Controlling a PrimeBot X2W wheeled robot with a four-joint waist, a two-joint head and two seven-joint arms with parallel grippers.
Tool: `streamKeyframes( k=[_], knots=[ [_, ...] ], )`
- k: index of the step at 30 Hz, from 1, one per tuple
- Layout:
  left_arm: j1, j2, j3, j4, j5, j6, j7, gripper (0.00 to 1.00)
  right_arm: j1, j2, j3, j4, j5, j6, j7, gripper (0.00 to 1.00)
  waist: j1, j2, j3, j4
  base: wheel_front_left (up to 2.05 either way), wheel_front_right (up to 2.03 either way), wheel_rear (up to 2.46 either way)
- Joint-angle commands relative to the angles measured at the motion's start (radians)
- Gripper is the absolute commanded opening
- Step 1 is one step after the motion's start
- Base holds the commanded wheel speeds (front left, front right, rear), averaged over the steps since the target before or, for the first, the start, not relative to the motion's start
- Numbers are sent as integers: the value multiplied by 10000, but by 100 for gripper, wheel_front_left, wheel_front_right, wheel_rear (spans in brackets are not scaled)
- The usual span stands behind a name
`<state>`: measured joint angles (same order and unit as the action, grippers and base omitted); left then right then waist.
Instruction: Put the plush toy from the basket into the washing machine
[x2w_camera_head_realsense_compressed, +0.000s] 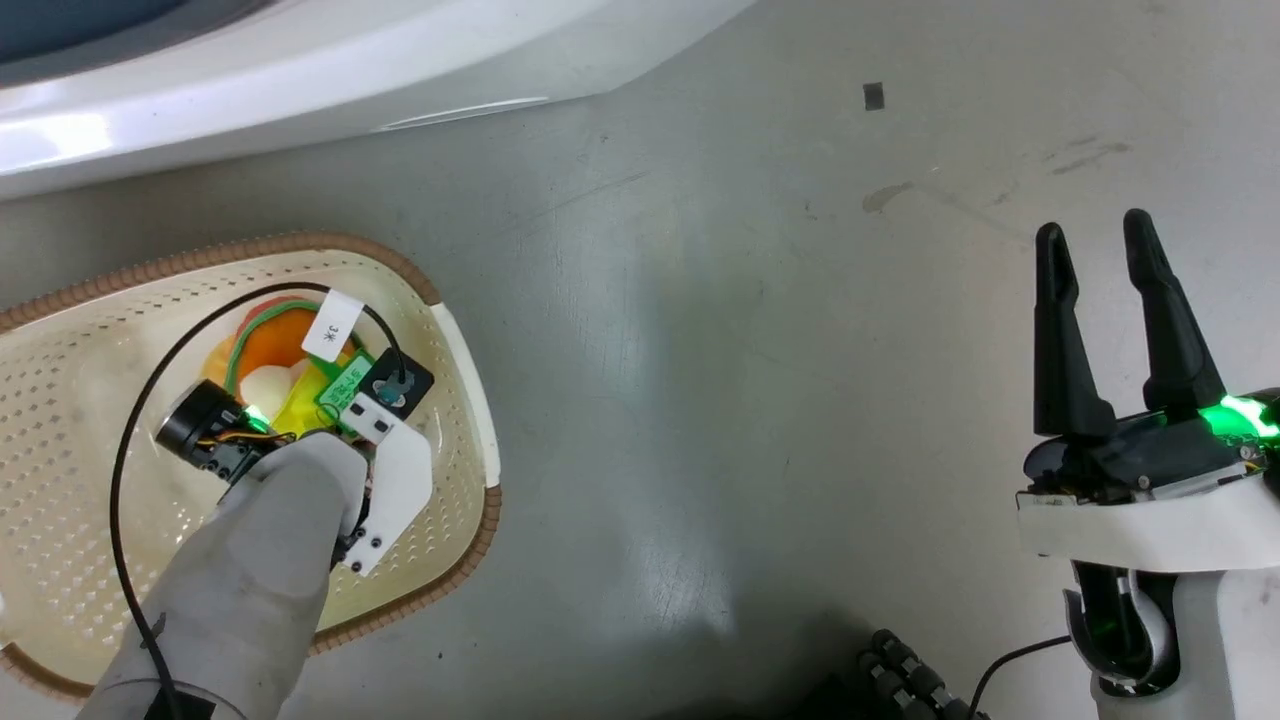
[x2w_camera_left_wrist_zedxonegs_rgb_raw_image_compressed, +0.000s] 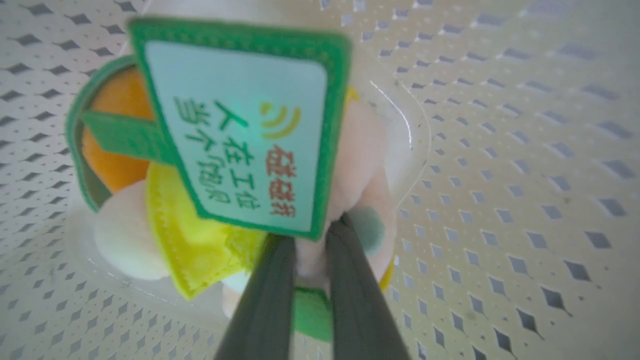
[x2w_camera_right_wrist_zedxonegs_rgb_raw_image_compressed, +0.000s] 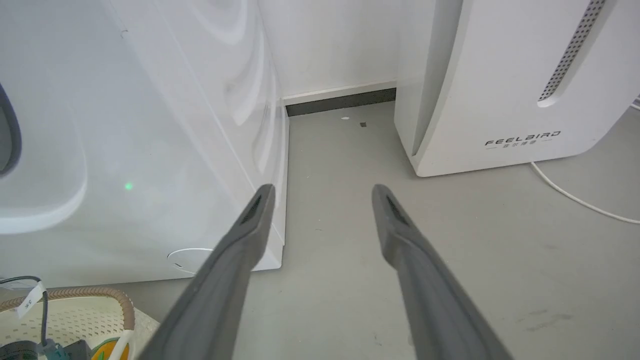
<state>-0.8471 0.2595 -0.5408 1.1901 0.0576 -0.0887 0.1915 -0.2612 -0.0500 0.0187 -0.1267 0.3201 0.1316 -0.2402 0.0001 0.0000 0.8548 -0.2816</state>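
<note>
Left hand (x2w_camera_left_wrist_zedxonegs_rgb_raw_image_compressed: 311, 227) inside basket (x2w_camera_left_wrist_zedxonegs_rgb_raw_image_compressed: 500, 150), pinched narrow on plush toy (x2w_camera_left_wrist_zedxonegs_rgb_raw_image_compressed: 117, 150) pink edge; thin grip may slip on lifting. Right hand (x2w_camera_head_realsense_compressed: 1095, 240) wide, well right of basket.

Pale grey forearms (x2w_camera_head_realsense_compressed: 240, 580) carry white wrist brackets (x2w_camera_head_realsense_compressed: 400, 490), a looping black cable (x2w_camera_head_realsense_compressed: 118, 450), green lights (x2w_camera_head_realsense_compressed: 1235, 415) and long dark fingers (x2w_camera_head_realsense_compressed: 1060, 340).

Left gripper (x2w_camera_left_wrist_zedxonegs_rgb_raw_image_compressed: 311, 232) pinching plush toy (x2w_camera_left_wrist_zedxonegs_rgb_raw_image_compressed: 362, 150), inside basket (x2w_camera_left_wrist_zedxonegs_rgb_raw_image_compressed: 500, 150)

Bright, even; floor (x2w_camera_head_realsense_compressed: 700, 590) glare; left wrist close-up blurred (wide-angle).
</note>
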Motion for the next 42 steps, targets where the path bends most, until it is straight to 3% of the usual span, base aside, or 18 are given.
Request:
streamKeyframes(
  k=[1,15,22,34,42],
  knots=[
    [-133,275,-151,499,-78,23,75,0,-238,-2,-10,-21,111,-9,-113,100,-1,0,-46,-13,0,0,0],
    [61,-180,-505,1006,-451,-70,-885,0,144,-2,-123,595,64,-9,-216,100,-1,0,-1402,390,0,0,0],
    [632,-685,-568,1007,-748,-140,-1641,0,683,-2,-248,1186,-85,-9,-216,100,-1,0,-2811,942,0,0,0],
    [1651,-1384,-170,1007,-1638,-170,-3819,0,1803,-2,-437,1801,-455,-9,-216,100,-1,0,-5044,1985,0,0,0],
    [2219,-1737,99,564,-2112,137,-4479,0,2478,-2,-658,1984,-575,-9,-216,100,-1,0,-6154,2551,0,0,0]
  ],
)
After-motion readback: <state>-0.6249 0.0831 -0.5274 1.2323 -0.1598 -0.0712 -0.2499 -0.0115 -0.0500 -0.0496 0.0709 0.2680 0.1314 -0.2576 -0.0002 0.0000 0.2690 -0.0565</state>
